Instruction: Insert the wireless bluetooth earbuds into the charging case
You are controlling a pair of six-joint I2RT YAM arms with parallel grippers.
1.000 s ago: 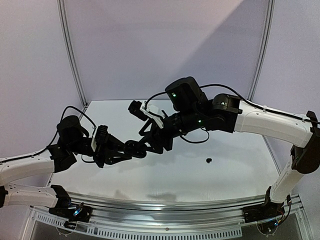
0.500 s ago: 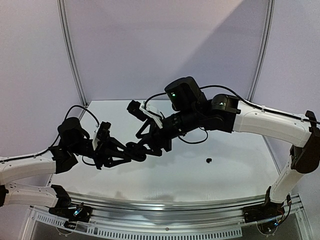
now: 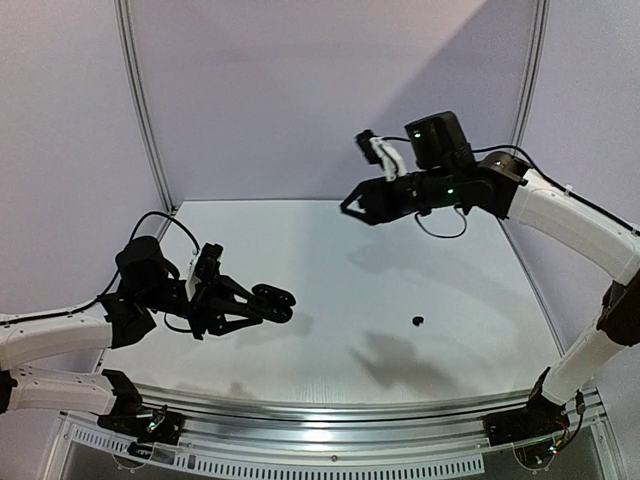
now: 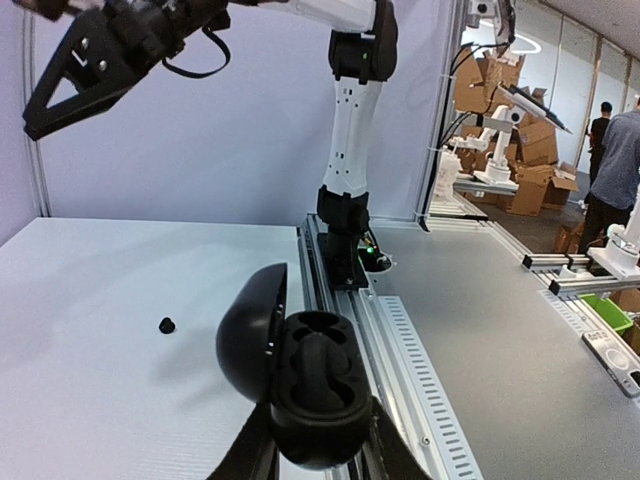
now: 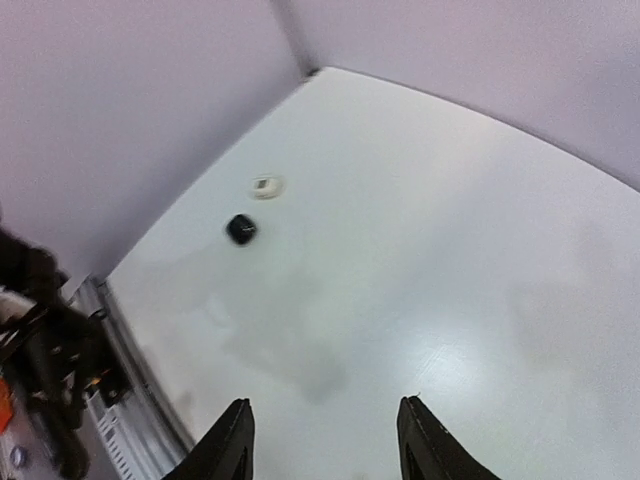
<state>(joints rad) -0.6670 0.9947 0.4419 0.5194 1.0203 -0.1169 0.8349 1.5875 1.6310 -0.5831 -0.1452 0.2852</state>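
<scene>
My left gripper [image 3: 268,300] is shut on a black charging case [image 4: 315,385], held well above the table at the left. The case's lid [image 4: 248,330] stands open to the left, and I cannot tell whether its dark sockets hold anything. One small black earbud [image 3: 418,321] lies on the table right of centre; it also shows in the left wrist view as the earbud [image 4: 167,325]. My right gripper [image 3: 352,208] hangs high over the far part of the table. Its jaws are open and empty in the right gripper [image 5: 325,430] view.
A small whitish round thing [image 5: 266,185] lies on the table close to another small dark thing, near the left edge. A metal rail [image 3: 330,425] runs along the table's near edge. Pale wall panels close the back and sides.
My right arm has pulled away from the case, rising up and to the right toward the back. The left arm still holds the open case in about the same place.
</scene>
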